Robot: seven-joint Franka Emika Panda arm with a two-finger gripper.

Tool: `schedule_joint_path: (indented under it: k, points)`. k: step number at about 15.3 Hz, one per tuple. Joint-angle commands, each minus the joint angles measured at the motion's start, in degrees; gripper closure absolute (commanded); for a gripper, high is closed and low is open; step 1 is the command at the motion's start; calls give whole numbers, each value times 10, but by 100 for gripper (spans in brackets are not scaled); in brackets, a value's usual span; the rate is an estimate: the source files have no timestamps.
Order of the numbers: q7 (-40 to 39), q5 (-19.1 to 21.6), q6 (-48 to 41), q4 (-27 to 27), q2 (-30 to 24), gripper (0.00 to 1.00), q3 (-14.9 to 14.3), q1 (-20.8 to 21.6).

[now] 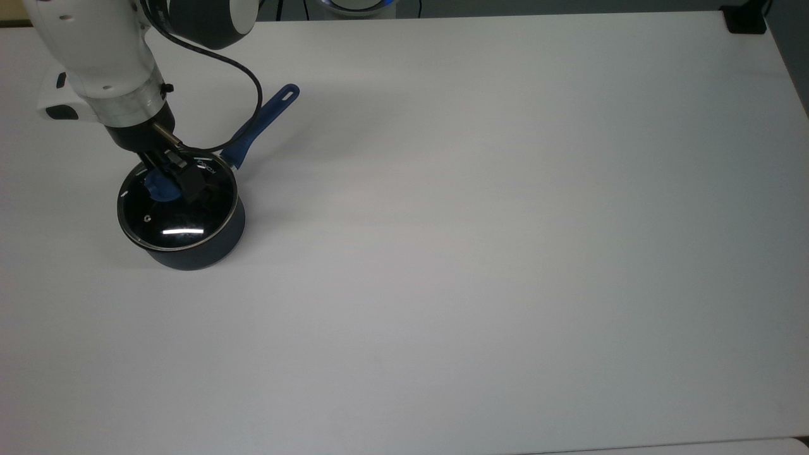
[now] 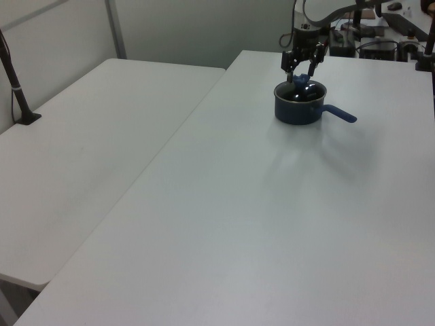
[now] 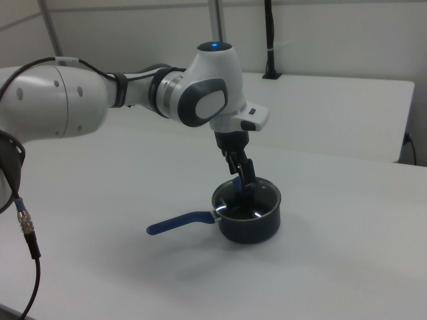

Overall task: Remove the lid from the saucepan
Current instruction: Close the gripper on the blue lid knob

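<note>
While the lid (image 1: 179, 212) sits flat on the saucepan (image 1: 189, 248), near the top view's left edge of the white table (image 1: 505, 253), the gripper (image 1: 165, 181) hangs directly above the lid's centre, its two fingers spread and dropped down either side of the blue knob (image 1: 161, 188). In the left view the gripper (image 2: 300, 71) shows a finger on each flank of the knob (image 2: 300, 80) with a gap to spare — open, not yet pinching. That is the relation the next move turns on: the knob lies straight below and between the fingers, so closing and a plain vertical lift should do. The saucepan's long blue handle (image 1: 260, 126) points away to the top view's upper right — clear of the arm's wrist, though the black cable (image 1: 243, 76) loops over it.
</note>
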Motion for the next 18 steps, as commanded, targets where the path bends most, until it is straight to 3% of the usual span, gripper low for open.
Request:
schedule_joint_path:
  k: [1, 9, 14, 18]
  points:
    - [14, -4, -1, 3, 5, 14, -10, 5]
    - [33, -4, -4, 2, 4, 17, -20, 10]
    - [33, -4, -4, 2, 4, 50, -20, 11]
    - [33, -3, -4, 3, 3, 65, -21, 10]
